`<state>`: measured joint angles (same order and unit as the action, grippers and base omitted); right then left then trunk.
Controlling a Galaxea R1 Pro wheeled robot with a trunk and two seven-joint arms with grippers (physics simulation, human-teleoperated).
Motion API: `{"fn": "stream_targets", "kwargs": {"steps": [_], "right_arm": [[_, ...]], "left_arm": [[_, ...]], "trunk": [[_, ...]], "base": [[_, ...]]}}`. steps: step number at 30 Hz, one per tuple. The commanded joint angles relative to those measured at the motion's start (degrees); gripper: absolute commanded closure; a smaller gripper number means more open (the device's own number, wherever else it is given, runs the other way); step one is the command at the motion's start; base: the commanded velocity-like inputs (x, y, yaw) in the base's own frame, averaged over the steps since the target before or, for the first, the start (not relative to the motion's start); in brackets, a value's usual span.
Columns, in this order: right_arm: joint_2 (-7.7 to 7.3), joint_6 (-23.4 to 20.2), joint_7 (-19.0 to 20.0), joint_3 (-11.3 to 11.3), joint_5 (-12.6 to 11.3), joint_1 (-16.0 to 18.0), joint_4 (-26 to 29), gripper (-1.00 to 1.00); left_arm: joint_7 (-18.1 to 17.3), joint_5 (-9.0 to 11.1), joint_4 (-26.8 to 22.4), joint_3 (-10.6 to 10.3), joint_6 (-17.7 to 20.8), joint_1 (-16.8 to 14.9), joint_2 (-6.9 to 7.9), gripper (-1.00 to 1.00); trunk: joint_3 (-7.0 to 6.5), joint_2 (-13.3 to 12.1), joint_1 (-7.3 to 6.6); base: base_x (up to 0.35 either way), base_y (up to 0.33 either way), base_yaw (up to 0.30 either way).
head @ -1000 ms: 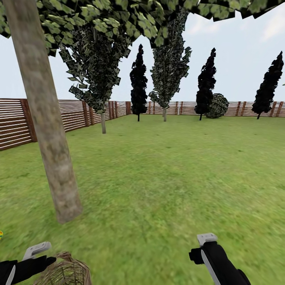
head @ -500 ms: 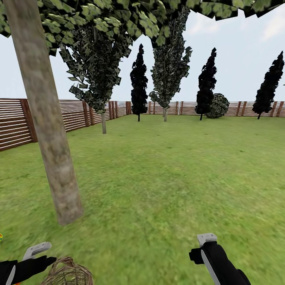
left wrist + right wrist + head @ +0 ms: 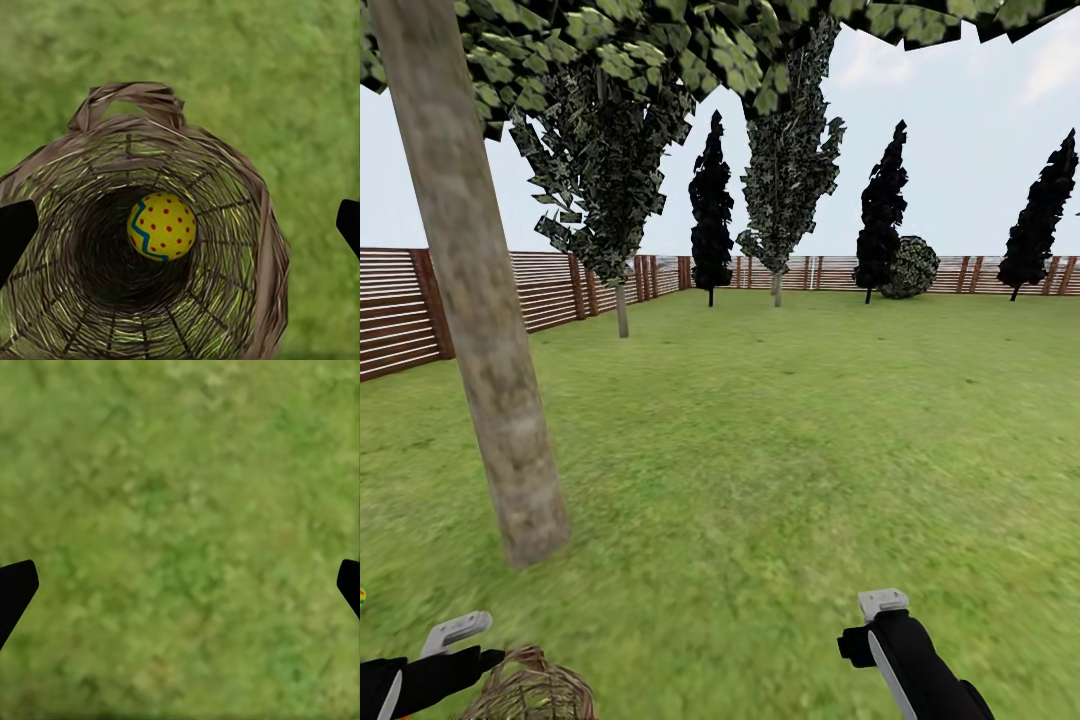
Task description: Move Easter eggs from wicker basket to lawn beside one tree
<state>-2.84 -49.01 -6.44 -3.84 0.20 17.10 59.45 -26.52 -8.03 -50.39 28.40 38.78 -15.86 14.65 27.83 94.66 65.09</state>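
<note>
The wicker basket [image 3: 535,692] stands on the lawn [image 3: 780,450] at my lower left, just in front of the pale trunk of a tree [image 3: 490,380]. Looking straight down into the basket [image 3: 251,202], the left wrist view shows one yellow Easter egg [image 3: 162,226] with red dots and a teal zigzag lying at the bottom. My left gripper [image 3: 187,217] hangs open above the basket mouth, fingers spread wide. A yellow-teal sliver, apparently another egg [image 3: 362,597], lies on the grass at the head view's left edge. My right gripper [image 3: 187,574] is open over bare grass.
A brown slat fence [image 3: 550,290] rings the garden. Leafy trees [image 3: 610,200], dark cone-shaped trees [image 3: 710,210] and a round bush [image 3: 908,268] stand along the far fence. Open grass stretches ahead and to the right. My right arm [image 3: 910,655] is at lower right.
The whole head view has shifted very slightly, and the basket sits a little lower in the picture. Both arms keep their places.
</note>
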Motion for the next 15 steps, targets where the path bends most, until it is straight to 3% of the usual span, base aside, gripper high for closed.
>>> {"fn": "stream_targets", "kwargs": {"steps": [1,7,15], "right_arm": [[-0.06,-0.29,-0.24,-0.21,-0.01,0.04,0.05,-1.0],[-0.06,-0.29,-0.18,-0.21,-0.17,0.04,0.05,-1.0],[-0.06,-0.29,-0.24,-0.21,-0.12,0.04,0.05,-1.0]], "left_arm": [[-0.55,-0.59,-0.06,0.23,0.2,-0.06,-0.01,-1.0],[-0.63,-0.64,-0.06,0.49,0.26,-0.06,0.09,-1.0],[-0.71,-0.64,-0.1,0.6,0.25,-0.05,0.11,-1.0]], "trunk": [[0.25,0.45,0.22],[1.33,2.86,1.54],[1.33,2.86,1.54]], "base": [[0.0,0.0,0.0],[0.0,0.0,0.0],[0.0,0.0,0.0]]}}
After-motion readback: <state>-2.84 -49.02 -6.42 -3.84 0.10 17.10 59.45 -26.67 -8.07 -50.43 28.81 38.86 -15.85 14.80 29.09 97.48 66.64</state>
